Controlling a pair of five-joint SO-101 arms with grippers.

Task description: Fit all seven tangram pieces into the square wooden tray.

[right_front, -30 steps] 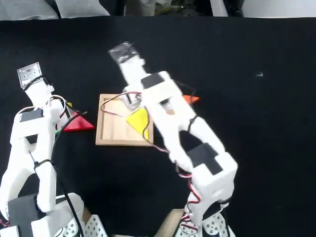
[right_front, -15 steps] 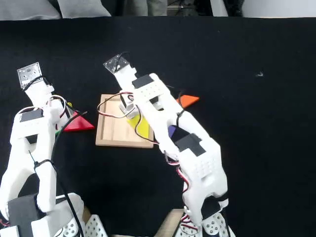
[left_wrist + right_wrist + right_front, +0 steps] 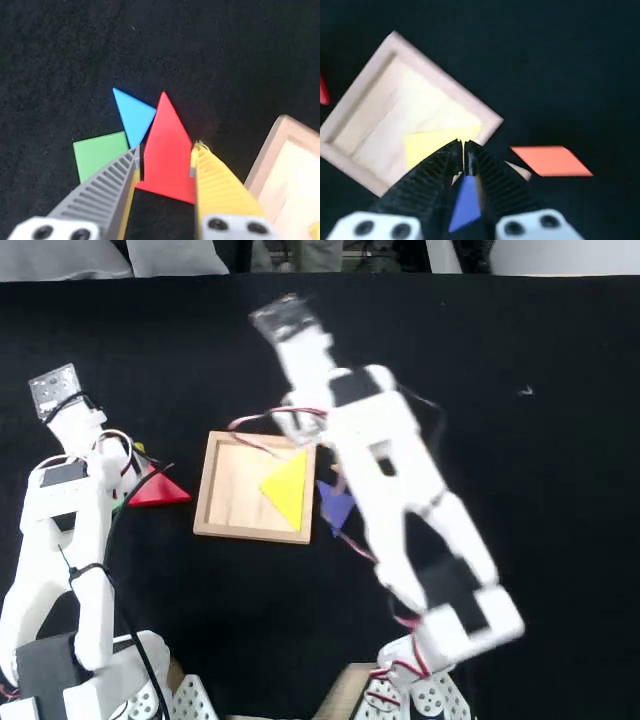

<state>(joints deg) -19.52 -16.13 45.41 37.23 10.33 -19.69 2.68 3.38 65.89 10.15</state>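
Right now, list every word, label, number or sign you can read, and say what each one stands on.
None: no legible text in any view.
Yellow triangle, red triangle, square wooden tray: no print.
Grey plate on the left arm: speckled, nothing readable.
Grey plate on the right arm: too blurred to read.

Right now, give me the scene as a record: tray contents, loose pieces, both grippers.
tray: wooden, square, one piece inside
in tray: yellow triangle
loose by left arm: red triangle, light blue triangle, green square
loose on tray's other side: dark blue triangle, orange parallelogram
left gripper: open, jaws either side of red triangle
right gripper: shut, holding nothing, over the tray's rim
pieces seen: six
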